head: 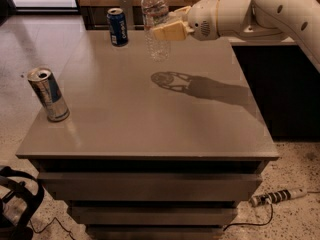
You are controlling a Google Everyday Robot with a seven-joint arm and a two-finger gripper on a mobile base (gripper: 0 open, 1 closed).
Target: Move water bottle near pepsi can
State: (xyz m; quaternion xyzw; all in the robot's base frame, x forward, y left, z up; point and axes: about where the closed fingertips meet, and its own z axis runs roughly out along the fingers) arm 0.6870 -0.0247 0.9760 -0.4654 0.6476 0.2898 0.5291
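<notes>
The claw [167, 30] is clamped on the water bottle [154, 11], holding it upright in the air over the far end of the surface [150, 129]. The pepsi can [117, 27] stands close beside the bottle, at the far edge.

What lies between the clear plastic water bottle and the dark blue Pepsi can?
Only bare grey tabletop, in the camera view; the beige gripper holds the water bottle.

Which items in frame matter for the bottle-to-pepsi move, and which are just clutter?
Job:
- water bottle, held above the table
- pepsi can, far left corner
- gripper, over the far edge, fingers shut on the bottle

Lying about:
- silver-and-blue can, near left
- power strip, lower right
</notes>
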